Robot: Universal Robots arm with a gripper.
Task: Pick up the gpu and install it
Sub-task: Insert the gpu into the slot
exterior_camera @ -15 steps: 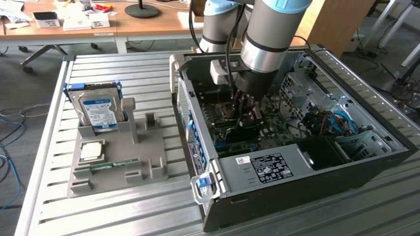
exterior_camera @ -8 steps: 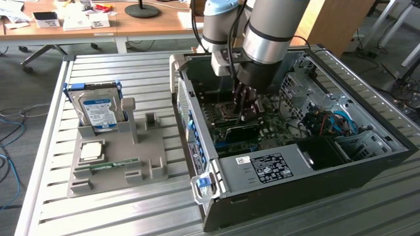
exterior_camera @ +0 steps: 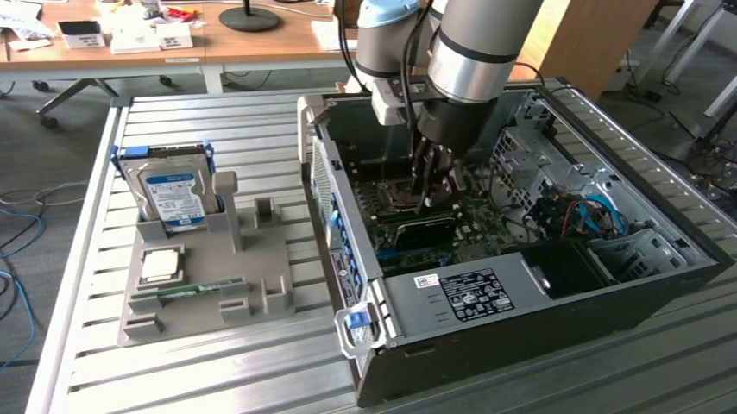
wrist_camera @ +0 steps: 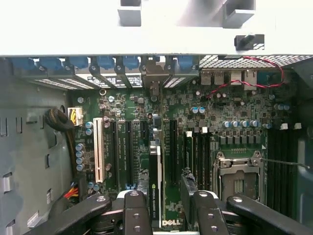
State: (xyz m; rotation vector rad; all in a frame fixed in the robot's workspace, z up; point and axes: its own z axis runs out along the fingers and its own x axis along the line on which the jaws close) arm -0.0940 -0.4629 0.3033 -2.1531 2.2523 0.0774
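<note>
A slatted metal table [exterior_camera: 81, 285] carries everything, with a wooden desk [exterior_camera: 265, 47] beyond it at 12 o'clock in the exterior view. On the table an open computer case [exterior_camera: 645, 302] lies on its side, taking up the half from 1 to 5 o'clock. The robot arm [exterior_camera: 478, 52] comes down from 12 o'clock into the case, and its gripper [exterior_camera: 436, 194] hangs low over the motherboard [wrist_camera: 230, 112], close to the case's middle. At 9 o'clock from the case, just beside it, sits a grey holder tray [exterior_camera: 259, 259]. A silver, blue-labelled hard drive [exterior_camera: 173, 190] stands upright in the tray's far corner, at about 10 o'clock of the frame. In the wrist view the gpu [wrist_camera: 155, 188] stands on edge below the gripper's open fingers, a thin dark card with a small green logo on its upper edge, lined up along the black expansion slots [wrist_camera: 172, 147] and set between the long white slot [wrist_camera: 99, 149] and the metal processor socket [wrist_camera: 238, 178]. The gripper is not clamping the card. On the tray, a square processor chip [exterior_camera: 159, 263] lies flat at 6 o'clock from the hard drive, and a narrow green memory stick [exterior_camera: 190, 291] lies just beyond it, again toward 6 o'clock.
</note>
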